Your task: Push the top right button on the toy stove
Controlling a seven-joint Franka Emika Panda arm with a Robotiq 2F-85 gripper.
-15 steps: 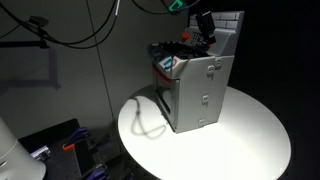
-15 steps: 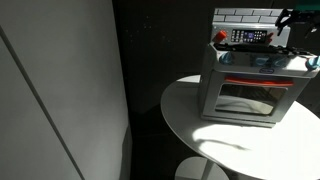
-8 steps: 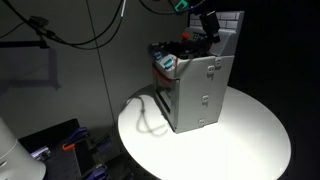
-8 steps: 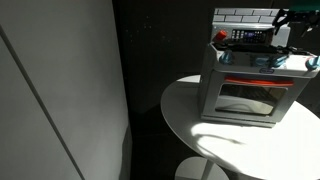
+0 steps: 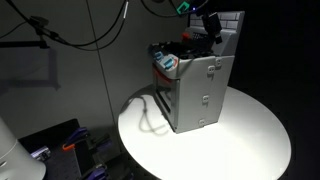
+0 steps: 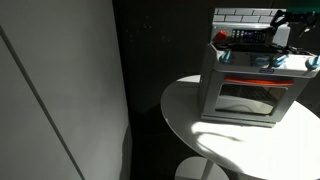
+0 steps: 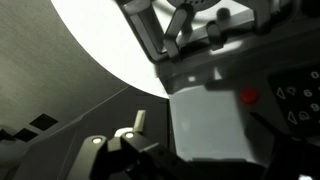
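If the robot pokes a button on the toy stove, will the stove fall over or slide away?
Probably no tipping: the toy stove is boxy and sits flat on the round white table. It looks like plastic, so it is likely light, and a hard sideways shove might slide it on the smooth top.

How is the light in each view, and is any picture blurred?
In an exterior view the room is dark, the table brightly lit, the toy stove casting a shadow on it; in an exterior view a bright patch lies on the table before the toy stove; the wrist view is fairly sharp, its table washed out.
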